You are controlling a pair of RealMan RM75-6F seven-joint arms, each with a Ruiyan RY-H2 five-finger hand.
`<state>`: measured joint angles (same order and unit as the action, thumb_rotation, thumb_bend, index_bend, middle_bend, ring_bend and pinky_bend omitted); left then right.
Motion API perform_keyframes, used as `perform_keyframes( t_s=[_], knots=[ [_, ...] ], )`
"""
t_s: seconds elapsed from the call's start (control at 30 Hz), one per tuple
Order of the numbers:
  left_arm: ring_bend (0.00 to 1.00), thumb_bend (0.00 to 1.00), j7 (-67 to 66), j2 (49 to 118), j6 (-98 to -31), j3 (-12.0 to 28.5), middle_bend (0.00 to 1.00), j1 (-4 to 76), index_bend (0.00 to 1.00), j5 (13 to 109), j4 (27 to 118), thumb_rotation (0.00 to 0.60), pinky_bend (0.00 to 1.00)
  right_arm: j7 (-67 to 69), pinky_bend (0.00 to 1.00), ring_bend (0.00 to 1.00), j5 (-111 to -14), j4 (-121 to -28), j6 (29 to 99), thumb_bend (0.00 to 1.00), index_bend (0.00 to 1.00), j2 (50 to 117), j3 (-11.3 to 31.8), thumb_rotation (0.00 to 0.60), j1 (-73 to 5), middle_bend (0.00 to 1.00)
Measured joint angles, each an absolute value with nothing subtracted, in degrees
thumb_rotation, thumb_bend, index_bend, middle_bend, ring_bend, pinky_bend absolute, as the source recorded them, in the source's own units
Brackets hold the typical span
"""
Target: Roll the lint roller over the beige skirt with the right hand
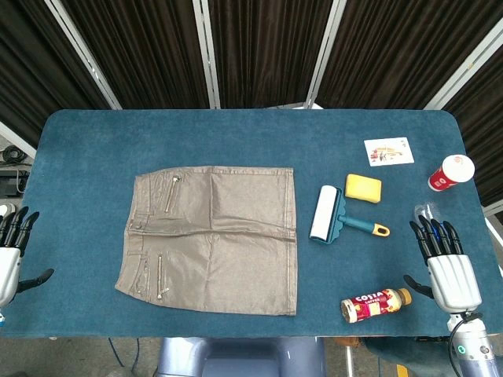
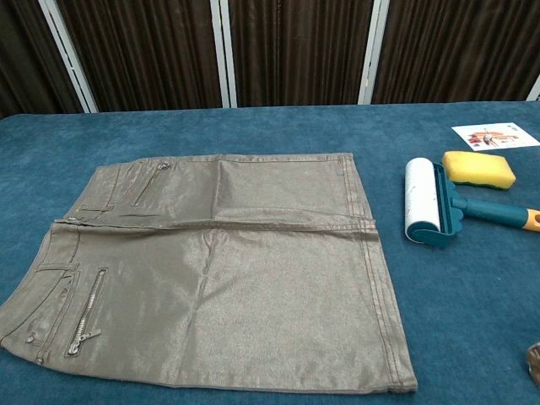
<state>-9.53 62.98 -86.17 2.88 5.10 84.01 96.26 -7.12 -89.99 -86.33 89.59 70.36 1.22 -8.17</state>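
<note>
We see beige skirt (image 1: 211, 239) flat on table (image 1: 86, 141) — lint roller (image 1: 326, 213) just beside, untouched; right hand (image 1: 448, 265), left hand (image 1: 11, 250) both released, fingers apart.

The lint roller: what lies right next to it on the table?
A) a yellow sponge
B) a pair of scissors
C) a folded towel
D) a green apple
A: the yellow sponge sits just beside the lint roller, near its teal frame, to the right of the beige skirt; no scissors, apple or towel show.
</note>
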Motion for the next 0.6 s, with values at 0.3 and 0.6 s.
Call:
perform_keyframes(
  t_s=[0.3,0.6],
  knots=[
    [0.00,0.00,-9.23,62.90,-86.30,2.93,0.00,5.02,0.00,84.23,96.36,0.600,0.00,-5.90,0.00,0.00,-88.58,-85.84,84.09,0.00,0.00,71.19,1.58,0.600,-9.80,0.00],
    [0.00,0.00,-10.43,63.80,-83.77,3.70,0.00,6.14,0.00,81.69,95.60,0.600,0.00,-8.35,0.01,0.00,-81.43,-77.68,68.88,0.16,0.09,77.01,5.70,0.600,-18.10,0.10]
  ],
)
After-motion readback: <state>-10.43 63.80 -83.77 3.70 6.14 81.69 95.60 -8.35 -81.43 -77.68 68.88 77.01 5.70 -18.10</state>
